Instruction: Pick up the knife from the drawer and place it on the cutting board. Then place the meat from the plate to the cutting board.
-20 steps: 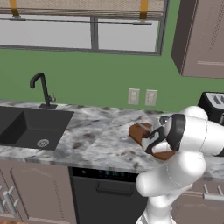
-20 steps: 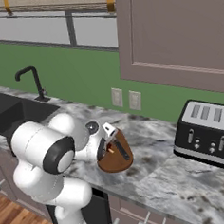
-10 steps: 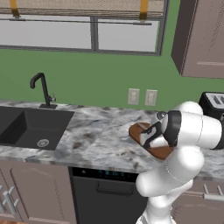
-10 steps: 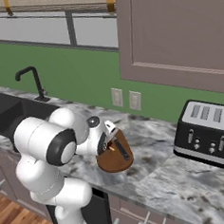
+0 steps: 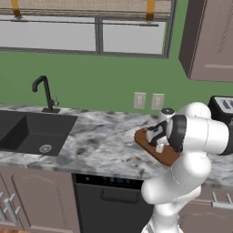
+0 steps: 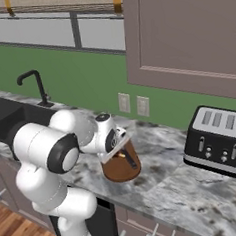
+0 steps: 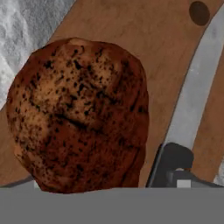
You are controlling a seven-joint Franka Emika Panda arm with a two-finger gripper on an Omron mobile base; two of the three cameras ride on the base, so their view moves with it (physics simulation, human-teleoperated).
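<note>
First, in the left base view, we count one cutting board (image 5: 150,142), one sink (image 5: 32,132), one faucet (image 5: 44,93), two wall outlets (image 5: 149,100) and one toaster (image 5: 222,107). The board lies at centre right of the frame on the marble counter (image 5: 100,141), with its near end reaching close to the counter's front edge. The gripper (image 5: 157,136) sits low over the board, largely screened by the arm's white body. Between the board and the sink, a wide stretch of bare counter fills the middle of the frame.

Next, in the right base view, we count one board (image 6: 122,167), one knife (image 6: 128,158), one toaster (image 6: 218,142) and two outlets (image 6: 133,104). The knife shows as a dark strip lying on the board. The gripper (image 6: 117,146) is down at the board's upper edge. Open counter separates the board from the toaster at the right of the frame, and the board's lower rim lies near the front edge of the counter.

Finally, in the hand view, we count one meat (image 7: 78,116) and one knife (image 7: 192,92). The meat rests on the board (image 7: 144,30) at left of centre; the grey blade runs along the right side, just beside the meat. One fingertip shows at the lower left of the frame, beside the meat's lower edge. One dark fingertip (image 7: 175,159) rises at lower right, clear of the meat. The jaws stand wide apart and hold nothing.
</note>
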